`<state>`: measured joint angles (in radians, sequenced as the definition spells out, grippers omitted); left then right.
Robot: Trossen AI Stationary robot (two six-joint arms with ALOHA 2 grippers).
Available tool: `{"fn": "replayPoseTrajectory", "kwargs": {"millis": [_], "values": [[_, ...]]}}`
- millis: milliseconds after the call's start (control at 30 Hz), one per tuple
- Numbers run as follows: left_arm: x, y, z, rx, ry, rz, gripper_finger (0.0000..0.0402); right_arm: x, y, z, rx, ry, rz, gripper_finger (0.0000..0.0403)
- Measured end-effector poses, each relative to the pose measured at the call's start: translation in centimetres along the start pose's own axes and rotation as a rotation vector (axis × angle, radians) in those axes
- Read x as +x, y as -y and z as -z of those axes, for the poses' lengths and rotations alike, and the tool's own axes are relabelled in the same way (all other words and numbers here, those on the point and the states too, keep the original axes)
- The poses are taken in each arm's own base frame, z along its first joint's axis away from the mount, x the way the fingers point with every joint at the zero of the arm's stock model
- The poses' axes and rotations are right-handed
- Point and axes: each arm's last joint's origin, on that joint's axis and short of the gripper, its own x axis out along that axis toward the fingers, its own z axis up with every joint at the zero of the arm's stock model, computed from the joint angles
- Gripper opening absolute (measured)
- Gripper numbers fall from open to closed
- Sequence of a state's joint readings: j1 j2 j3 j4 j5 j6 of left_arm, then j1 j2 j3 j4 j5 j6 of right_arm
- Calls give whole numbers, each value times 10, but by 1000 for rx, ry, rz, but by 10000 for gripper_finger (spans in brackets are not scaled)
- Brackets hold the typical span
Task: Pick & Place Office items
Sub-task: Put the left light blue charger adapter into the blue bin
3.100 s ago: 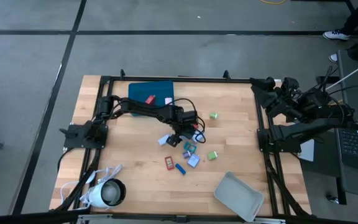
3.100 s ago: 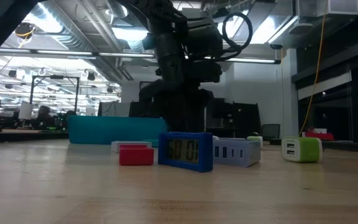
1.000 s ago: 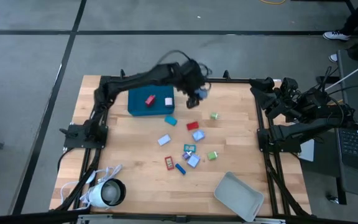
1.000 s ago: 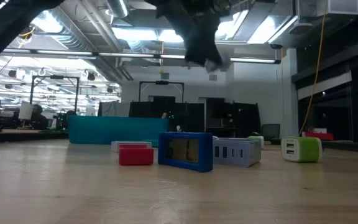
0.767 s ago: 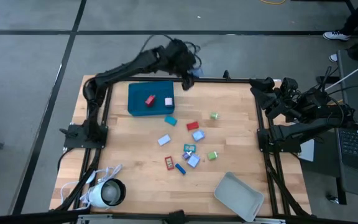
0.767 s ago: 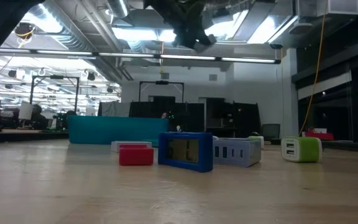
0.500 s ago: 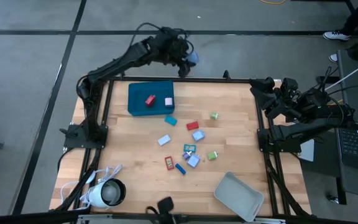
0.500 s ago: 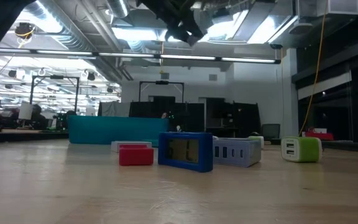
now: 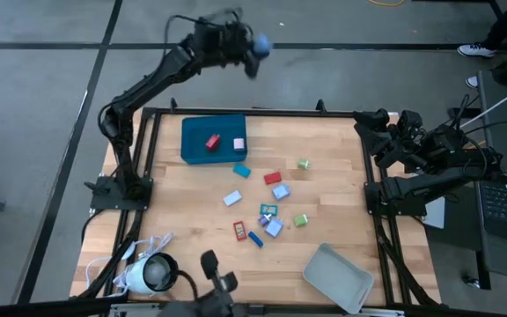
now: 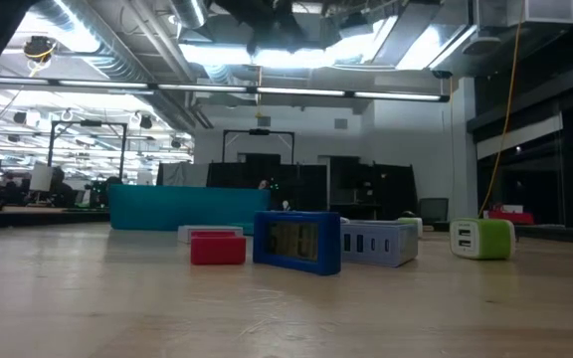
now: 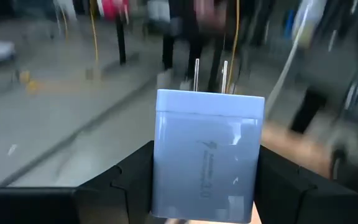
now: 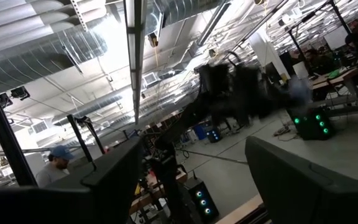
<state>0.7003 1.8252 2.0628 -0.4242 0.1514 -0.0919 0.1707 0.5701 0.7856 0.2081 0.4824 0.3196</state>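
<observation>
From above, I see my left gripper point(image 9: 255, 44) raised past the far edge of the table point(image 9: 183, 211), out over the floor, clamped on a light blue charger point(image 9: 261, 43). The teal tray point(image 9: 196, 145) at the far side holds a red piece point(image 9: 211, 141) and a white piece point(image 9: 238, 143). The other office items point(image 9: 267, 210) lie scattered mid-table: a red block point(image 9: 272, 178), a green one point(image 9: 303, 164), a blue one point(image 9: 255, 238). The grey tray point(image 9: 337, 277) sits at the near right corner, and a white corded device point(image 9: 152, 273) at the near left. My right arm point(image 9: 421, 158) waits folded at the right edge.

At table height, a blue clock point(image 10: 297, 241) stands in front, with a red block point(image 10: 218, 248) beside it and a green charger point(image 10: 482, 238) off to the side.

Through the left wrist camera, the fingers point(image 11: 126, 186) grip the light blue charger point(image 11: 208, 152) on both sides, prongs pointing away.

In the right wrist view, the fingers point(image 12: 294, 180) stand wide apart, holding nothing.
</observation>
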Motion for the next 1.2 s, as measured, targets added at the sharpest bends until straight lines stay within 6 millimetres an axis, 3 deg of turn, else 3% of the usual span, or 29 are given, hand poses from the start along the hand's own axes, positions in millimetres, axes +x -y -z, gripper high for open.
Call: {"fn": "replayPoseTrajectory", "kwargs": {"millis": [133, 200, 300, 433, 633, 833, 1000, 1133, 1200], "values": [[-22, 0, -45, -51, 391, 79, 205, 0, 0, 0, -13, 0, 0, 288], [-36, 4, -58, -18, 487, 97, 205, 0, 0, 0, -13, 0, 0, 288], [-50, 13, -60, 48, 445, -12, 205, 0, 0, 0, -13, 0, 0, 288], [-51, 35, -44, 163, 256, -127, 205, 0, 0, 0, -14, 0, 0, 288], [-38, 54, 5, 102, 66, -85, 205, 0, 0, 0, -17, 0, 0, 288], [-60, 72, 63, -23, 120, -107, 205, 0, 0, 1, -23, -13, 4, 288], [-84, 50, 123, -137, 63, -205, 205, 0, 1, 3, -29, -27, 8, 288], [-94, 40, 185, -209, -97, -250, 205, 0, 1, 3, 3, -26, 8, 288], [-100, 36, 200, -234, -121, -265, 205, 0, 1, 3, 23, -27, 9, 288]]}}
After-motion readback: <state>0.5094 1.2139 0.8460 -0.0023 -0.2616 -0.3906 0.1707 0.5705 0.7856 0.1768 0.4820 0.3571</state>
